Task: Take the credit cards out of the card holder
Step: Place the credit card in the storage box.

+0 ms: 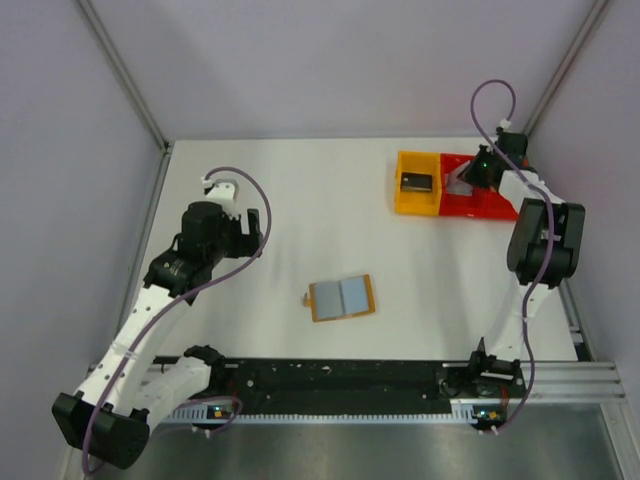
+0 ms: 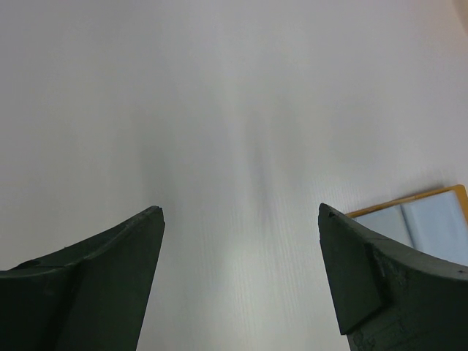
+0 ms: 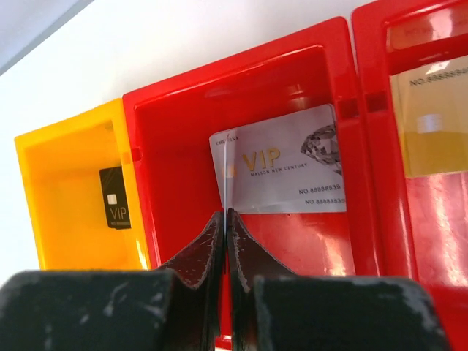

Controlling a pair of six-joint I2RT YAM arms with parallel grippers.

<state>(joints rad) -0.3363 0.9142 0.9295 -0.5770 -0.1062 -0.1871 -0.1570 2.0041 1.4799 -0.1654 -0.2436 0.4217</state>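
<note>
The card holder [image 1: 342, 297] lies open on the white table, tan with two grey-blue inner panels. Its corner also shows at the right edge of the left wrist view [image 2: 424, 218]. I cannot tell whether the panels are cards. My left gripper [image 1: 252, 236] is open and empty, over bare table to the left of the holder [image 2: 240, 208]. My right gripper [image 1: 478, 170] is shut on a thin pale credit card [image 3: 227, 172], seen edge-on between the fingertips [image 3: 225, 213]. It is held upright over the red tray [image 3: 175, 146], above a silver VIP card [image 3: 292, 168] lying there.
A yellow tray [image 1: 402, 200] with a black VIP card [image 3: 115, 197] stands left of the red tray [image 1: 490, 210]. A second red compartment at the right holds a tan card [image 3: 431, 124]. Walls close in the left, back and right sides.
</note>
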